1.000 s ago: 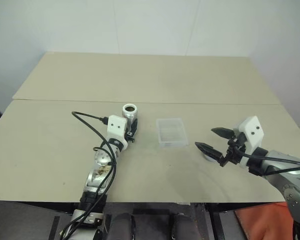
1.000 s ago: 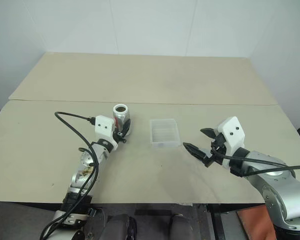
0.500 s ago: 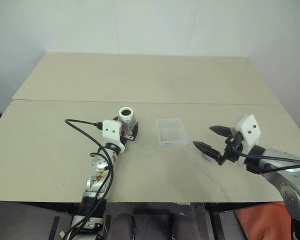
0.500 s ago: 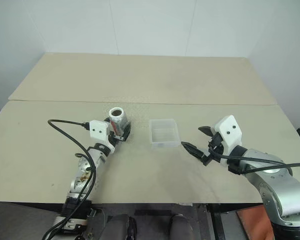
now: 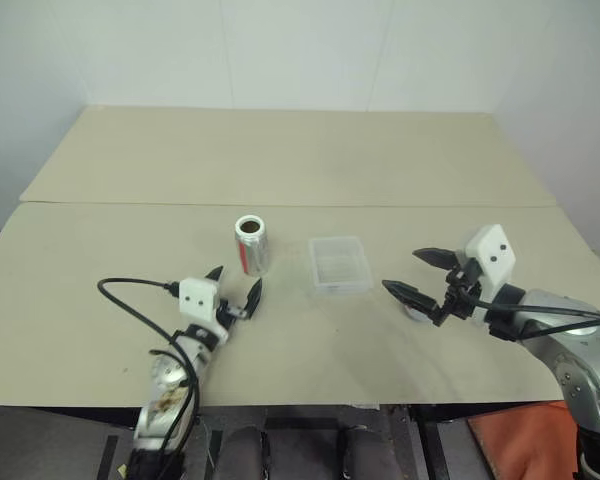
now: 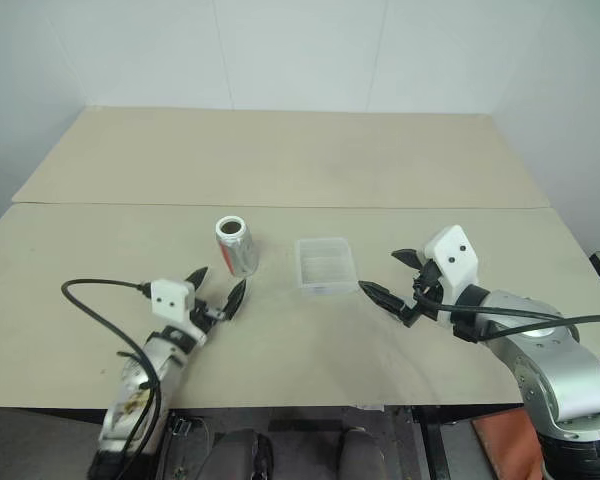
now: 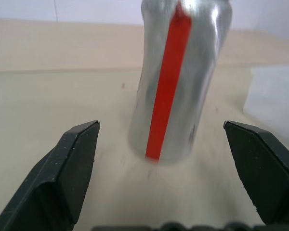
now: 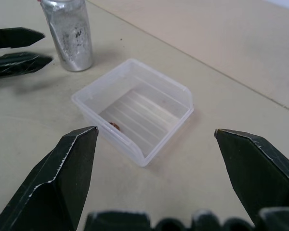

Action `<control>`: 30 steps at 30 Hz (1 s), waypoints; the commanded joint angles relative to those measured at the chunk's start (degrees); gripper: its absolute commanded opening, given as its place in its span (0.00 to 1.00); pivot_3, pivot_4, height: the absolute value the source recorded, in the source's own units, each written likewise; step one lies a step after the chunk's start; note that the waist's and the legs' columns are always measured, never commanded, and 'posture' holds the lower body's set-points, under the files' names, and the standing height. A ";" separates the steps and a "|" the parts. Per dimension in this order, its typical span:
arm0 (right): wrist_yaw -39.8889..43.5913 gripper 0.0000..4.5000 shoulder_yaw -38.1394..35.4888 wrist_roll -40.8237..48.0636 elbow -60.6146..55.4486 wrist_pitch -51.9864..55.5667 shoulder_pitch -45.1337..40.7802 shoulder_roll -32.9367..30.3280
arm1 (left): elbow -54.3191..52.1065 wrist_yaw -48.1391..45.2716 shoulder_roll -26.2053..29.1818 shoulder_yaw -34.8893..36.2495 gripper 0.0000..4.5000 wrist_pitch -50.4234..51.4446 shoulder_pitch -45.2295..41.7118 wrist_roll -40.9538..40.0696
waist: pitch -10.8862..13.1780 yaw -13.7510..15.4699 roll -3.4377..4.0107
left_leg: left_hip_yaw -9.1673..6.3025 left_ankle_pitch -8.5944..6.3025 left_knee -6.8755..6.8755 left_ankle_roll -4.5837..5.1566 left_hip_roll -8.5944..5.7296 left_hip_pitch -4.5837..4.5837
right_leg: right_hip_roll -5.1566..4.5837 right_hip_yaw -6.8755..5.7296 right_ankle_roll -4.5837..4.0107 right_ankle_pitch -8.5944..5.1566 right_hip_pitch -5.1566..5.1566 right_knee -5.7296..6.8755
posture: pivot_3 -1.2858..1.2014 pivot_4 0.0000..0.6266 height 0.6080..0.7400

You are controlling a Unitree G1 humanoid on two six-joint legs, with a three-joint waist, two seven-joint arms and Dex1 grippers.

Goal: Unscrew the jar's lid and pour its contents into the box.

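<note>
Silvery jar (image 5: pixel 251 244) upright, lidless, beside box (image 5: pixel 341 264).

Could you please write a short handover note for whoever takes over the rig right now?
Left claw: open, empty, just short of the jar.
Right claw: open, empty, beside the box.
Jar: upright on the table, top open, left of the box.
Lid: apparently on the table under the right claw.
Done: lid off; a small reddish bit lies in the box.
Left: confirm the jar is empty.
</note>
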 commanded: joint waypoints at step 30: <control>32.68 1.00 -18.78 -4.86 13.04 -15.55 18.26 -20.54 | -24.16 -32.82 33.79 13.32 1.00 12.21 12.81 -19.52 | -0.21 0.07 0.32 | 0.19 -0.10 -0.89 0.10 0.03 1.28 | 0.06 0.15 -0.31 -0.12 0.95 -0.64 | 0.52 0.24 1.00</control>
